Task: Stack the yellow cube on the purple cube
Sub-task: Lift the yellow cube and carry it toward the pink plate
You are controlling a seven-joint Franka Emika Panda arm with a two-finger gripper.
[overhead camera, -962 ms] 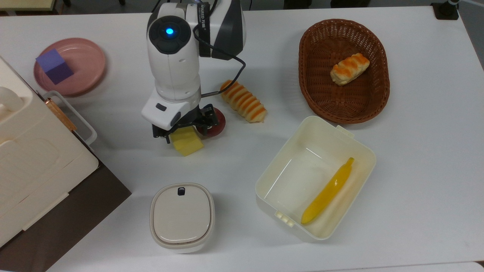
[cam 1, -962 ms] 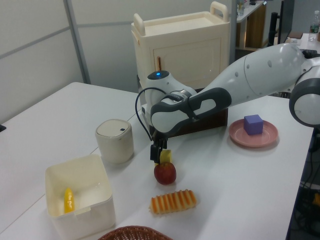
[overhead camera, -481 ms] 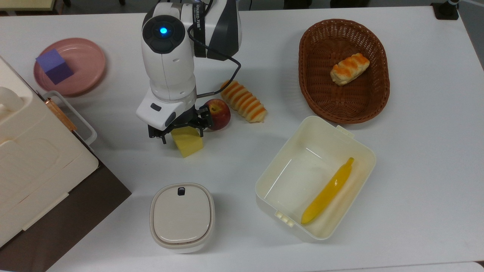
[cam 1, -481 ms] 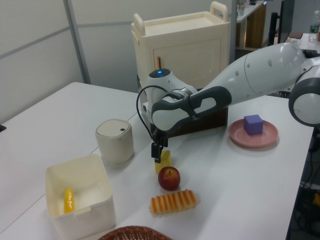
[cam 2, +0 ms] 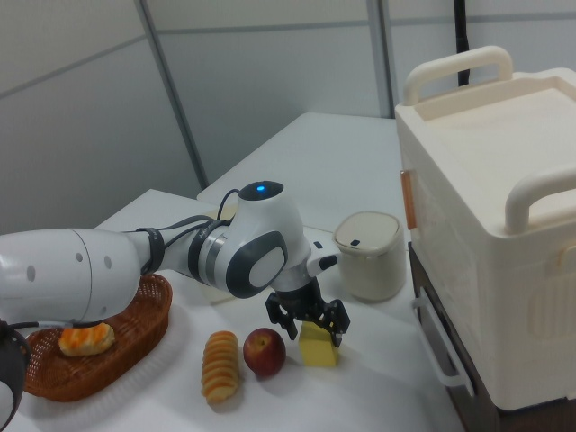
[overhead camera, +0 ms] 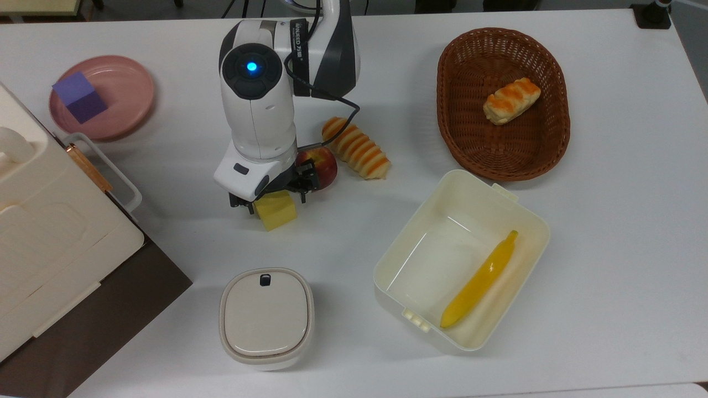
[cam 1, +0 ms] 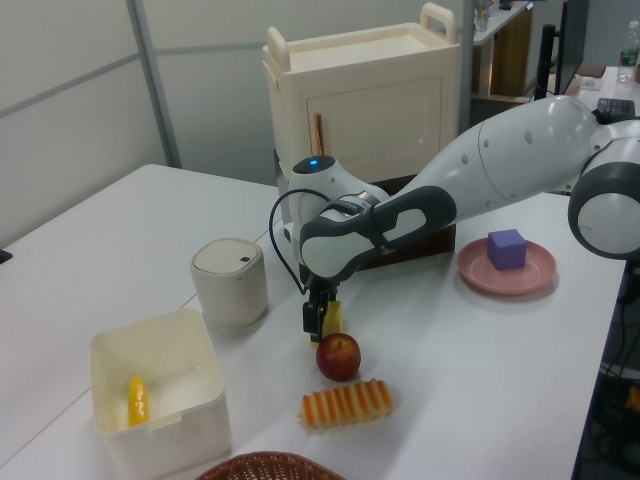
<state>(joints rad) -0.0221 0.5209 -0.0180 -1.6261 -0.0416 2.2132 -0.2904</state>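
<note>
Pincer [cam 2: 308,326] spread wide, straddling the yellow cube [overhead camera: 275,209] on the table [overhead camera: 608,221] beside an apple [overhead camera: 319,166]; purple cube [overhead camera: 79,97] well apart on a pink plate [overhead camera: 130,99]. The block looks light, rigid, matte: grip opposite flat faces

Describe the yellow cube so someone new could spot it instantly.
Find the white robot arm in the middle of the table. The gripper at its tip is right over the yellow cube, beside a red apple. It is a matte, sharp-edged block, unlike the long glossy banana in the cream box.
</note>
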